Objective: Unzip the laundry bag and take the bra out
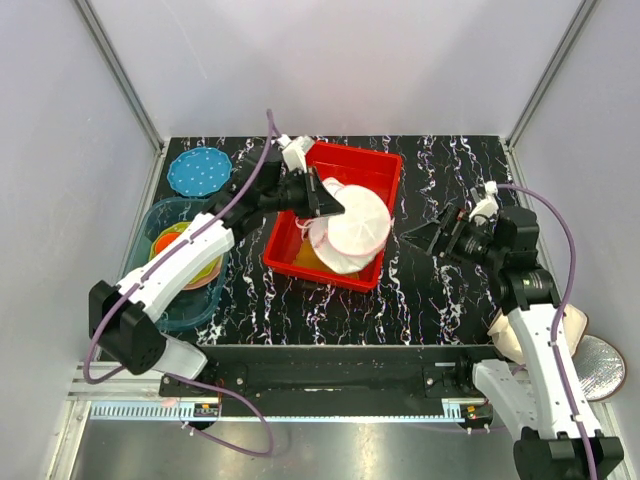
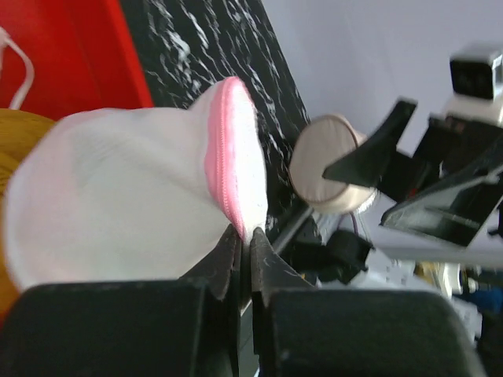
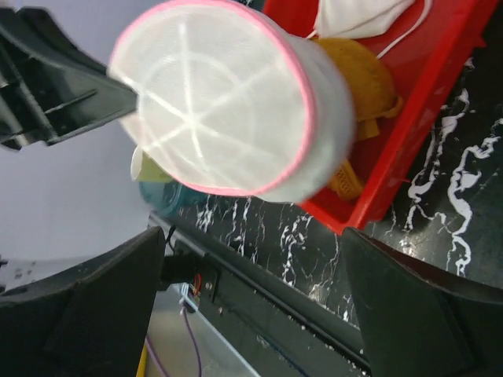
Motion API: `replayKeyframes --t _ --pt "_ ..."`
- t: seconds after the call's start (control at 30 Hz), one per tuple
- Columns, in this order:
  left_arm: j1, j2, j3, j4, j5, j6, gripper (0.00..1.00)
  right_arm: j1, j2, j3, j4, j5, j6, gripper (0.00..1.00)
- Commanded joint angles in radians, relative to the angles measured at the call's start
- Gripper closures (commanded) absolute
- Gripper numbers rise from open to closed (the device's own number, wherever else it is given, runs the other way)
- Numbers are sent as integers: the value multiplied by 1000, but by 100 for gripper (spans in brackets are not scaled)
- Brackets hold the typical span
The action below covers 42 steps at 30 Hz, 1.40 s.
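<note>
Your left claw (image 2: 244,250) is pinching the pink zipper edging (image 2: 228,149) of the laundry bag (image 1: 355,228), held up over the red bin (image 1: 385,165). Your right claw (image 1: 422,236) stands spread, well apart above the bench (image 1: 450,290). The bag looks light, soft and floppy, so grip the edging, not the mesh. The bra doesn't show.

The round laundry bag (image 3: 220,102) fills the upper middle of the frame, its flat white mesh face ringed in pink. The left tool (image 3: 118,98) meets its rim at the upper left. Behind it, at the upper right, a red bin (image 3: 440,102) holds a mustard-yellow cloth (image 3: 357,78). The right tool (image 3: 253,236) shows dark fingers (image 3: 118,306) wide apart at the lower corners, over the black marbled worktop (image 3: 464,196).
</note>
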Motion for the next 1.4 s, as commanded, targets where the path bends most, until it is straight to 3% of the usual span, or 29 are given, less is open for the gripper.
replayKeyframes --t 0.0,0.27,0.43,0.8,0.9,0.93,1.03,1.07,1.13,1.17,1.37 --pt "4 -102 22 21 -272 -145 100 7 -66 -86 22 132 108 0" --pt "-27 -157 -78 104 -432 -308 100 86 -138 -297 330 124 416 0" --pt "-87 -135 -24 66 -521 -331 100 161 -115 -352 529 171 587 0" --pt "-127 -119 16 32 -530 -368 100 331 143 -319 855 203 644 5" --pt "-128 -140 8 24 -535 -374 100 339 187 -308 872 222 619 20" --pt "-128 -148 -2 21 -538 -377 100 339 193 -305 874 231 616 34" --pt "-128 -185 -25 12 -554 -377 100 339 189 -300 854 272 601 58" --pt "-128 -196 -44 10 -556 -377 100 339 175 -297 846 295 593 72" --pt "-128 -220 -61 6 -556 -377 100 339 157 -288 806 320 572 87" --pt "-128 -229 -80 4 -556 -379 100 339 154 -283 794 332 564 99" --pt "-128 -285 -157 21 -556 -385 100 337 141 -253 726 337 516 100"
